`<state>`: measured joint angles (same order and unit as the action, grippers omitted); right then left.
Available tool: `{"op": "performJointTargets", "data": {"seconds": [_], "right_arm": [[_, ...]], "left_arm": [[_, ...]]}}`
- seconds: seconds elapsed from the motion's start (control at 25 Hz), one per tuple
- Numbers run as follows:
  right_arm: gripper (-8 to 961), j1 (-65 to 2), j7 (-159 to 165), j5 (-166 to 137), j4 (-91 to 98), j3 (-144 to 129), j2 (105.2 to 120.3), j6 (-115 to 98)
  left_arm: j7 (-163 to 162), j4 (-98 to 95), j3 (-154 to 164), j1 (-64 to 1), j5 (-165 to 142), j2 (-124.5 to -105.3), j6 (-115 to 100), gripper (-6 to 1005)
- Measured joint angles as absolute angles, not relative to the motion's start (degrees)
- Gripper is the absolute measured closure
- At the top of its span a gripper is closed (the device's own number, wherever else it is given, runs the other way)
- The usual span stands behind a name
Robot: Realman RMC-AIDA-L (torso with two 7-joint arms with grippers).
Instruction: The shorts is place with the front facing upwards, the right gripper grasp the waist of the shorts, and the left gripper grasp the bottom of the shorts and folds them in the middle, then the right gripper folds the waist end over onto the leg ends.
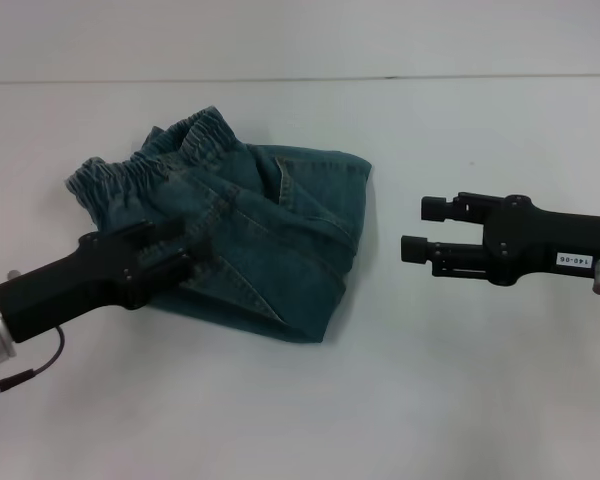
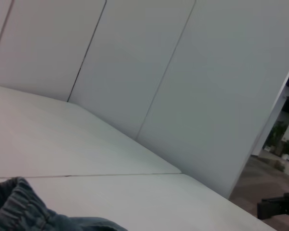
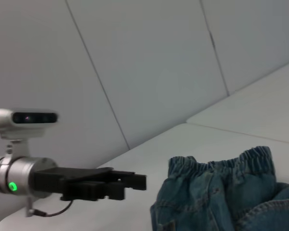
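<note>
The shorts lie folded in a bundle on the white tabletop, waistband at the far left. The left gripper rests over their near-left edge; its fingers are partly open. The right gripper hovers well apart, fingers parted and empty. Nothing stands between.

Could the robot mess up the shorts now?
Maybe. The left gripper sits right over the shorts, so pulling away carelessly might drag the cloth and spoil the fold. The shorts already lie bunched and crooked, with the waistband puckered up on the far side, so another fold may turn out uneven. The right gripper is open and off to the side above the table, so reaching in could push the edge instead of grabbing it.
</note>
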<state>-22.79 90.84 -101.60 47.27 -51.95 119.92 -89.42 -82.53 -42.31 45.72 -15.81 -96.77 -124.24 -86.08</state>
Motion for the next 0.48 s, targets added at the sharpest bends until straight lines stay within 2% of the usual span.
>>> {"op": "performJointTargets", "data": {"seconds": [0.32,0.4,0.48], "right_arm": [[136,-23.86,90.94,-101.60,46.18,-51.94,119.89,-87.61],[136,-24.04,90.93,-101.61,46.17,-51.94,119.88,-87.27],[136,-24.18,90.88,-101.66,46.15,-51.94,119.88,-86.96]], "left_arm": [[-83.63,-43.03,44.02,-15.47,-98.89,-124.19,-86.96,420],[-83.70,-43.08,43.81,-15.43,-98.98,-124.18,-87.03,189],[-83.74,-43.13,43.76,-15.42,-99.01,-124.18,-87.10,134]]}}
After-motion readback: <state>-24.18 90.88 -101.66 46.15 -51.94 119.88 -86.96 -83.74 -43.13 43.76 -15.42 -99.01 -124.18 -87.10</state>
